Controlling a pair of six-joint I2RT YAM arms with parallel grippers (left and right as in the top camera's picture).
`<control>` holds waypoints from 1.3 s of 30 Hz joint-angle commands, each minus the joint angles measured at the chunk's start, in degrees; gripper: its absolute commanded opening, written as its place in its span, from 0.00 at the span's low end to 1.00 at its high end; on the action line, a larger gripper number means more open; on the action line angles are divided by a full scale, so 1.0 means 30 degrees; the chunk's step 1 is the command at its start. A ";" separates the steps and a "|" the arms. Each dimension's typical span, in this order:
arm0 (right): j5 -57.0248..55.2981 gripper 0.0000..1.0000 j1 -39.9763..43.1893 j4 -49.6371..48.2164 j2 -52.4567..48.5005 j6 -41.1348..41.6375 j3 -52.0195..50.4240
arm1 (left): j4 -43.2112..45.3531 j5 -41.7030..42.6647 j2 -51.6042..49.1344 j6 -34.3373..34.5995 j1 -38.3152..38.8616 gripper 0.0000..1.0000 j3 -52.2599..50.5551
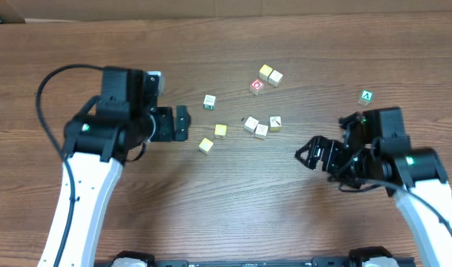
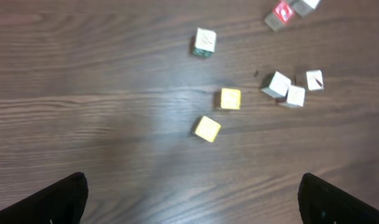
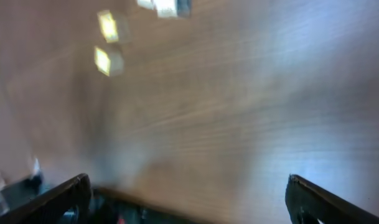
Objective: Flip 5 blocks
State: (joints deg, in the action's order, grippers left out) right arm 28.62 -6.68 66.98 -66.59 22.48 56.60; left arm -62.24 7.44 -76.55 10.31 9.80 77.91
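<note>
Both left fingers (image 2: 52, 200) and right fingers (image 3: 323, 200) spread wide, empty, blocks (image 1: 251, 124) scattered apart, brown wood-grain table (image 1: 233, 204)

Readable: "A" on top face of green cube (image 1: 367, 96), toward right edge of table (image 1: 211, 215), well apart from other cubes.
Red sign on top face of red-marked cube (image 1: 257, 86), mid-table toward far edge; shape inside too small to read.
Small dark printed marks on some cream blocks (image 1: 260, 130), mid-table; illegible in every view.
</note>
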 commanded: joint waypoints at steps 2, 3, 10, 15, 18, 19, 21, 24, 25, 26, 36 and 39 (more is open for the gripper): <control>0.1355 1.00 0.0095 0.1741 -0.1450 0.0087 0.0437 | -0.0503 0.0954 -0.0758 0.0255 0.0153 1.00 0.0401; 0.1362 1.00 0.0087 0.2280 -0.1727 0.0087 0.0415 | -0.0707 0.1268 -0.0889 0.0510 0.0153 1.00 0.0401; 0.1144 1.00 0.0095 0.4065 -0.2688 -0.0051 0.0401 | -0.1690 0.3024 -0.1239 0.0998 0.0153 1.00 0.0401; 0.0605 1.00 0.0095 0.3752 -0.2688 -0.0051 0.0401 | -0.1676 0.3024 -0.1231 0.0998 0.0153 1.00 0.0401; 0.0255 1.00 0.0095 0.3694 -0.2688 -0.0058 0.0401 | -0.1676 0.3024 -0.1231 0.0998 0.0153 1.00 0.0401; 0.0160 1.00 0.0095 0.3570 -0.2688 -0.0066 0.0401 | -0.1676 0.3024 -0.1231 0.0998 0.0153 1.00 0.0401; -0.0175 1.00 0.0095 0.3410 -0.2688 -0.0066 0.0401 | -0.1632 0.3038 -0.1231 0.1005 0.0153 1.00 0.0401; -0.0386 1.00 0.0095 0.3279 -0.2688 -0.0058 0.0401 | -0.1610 0.3024 -0.1231 0.0998 0.0153 1.00 0.0401; -0.0393 1.00 0.0095 0.3279 -0.2688 -0.0058 0.0401 | -0.1603 0.3031 -0.1231 0.0998 0.0153 1.00 0.0401; -0.0401 1.00 0.0095 0.3286 -0.2688 -0.0058 0.0401 | -0.1603 0.3031 -0.1231 0.1005 0.0153 1.00 0.0401; -0.1530 1.00 0.0095 0.3366 -0.2688 -0.0117 0.0401 | -0.1974 0.2885 -0.1231 0.0998 0.0153 0.62 0.0401; -0.1617 1.00 0.0095 0.3446 -0.2688 -0.0117 0.0401 | -0.1996 0.2922 -0.1231 0.1013 0.0153 0.69 0.0401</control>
State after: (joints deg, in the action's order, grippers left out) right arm 25.04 -6.68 77.19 -74.65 22.46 56.60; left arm -68.01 15.70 -79.92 13.13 10.11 78.00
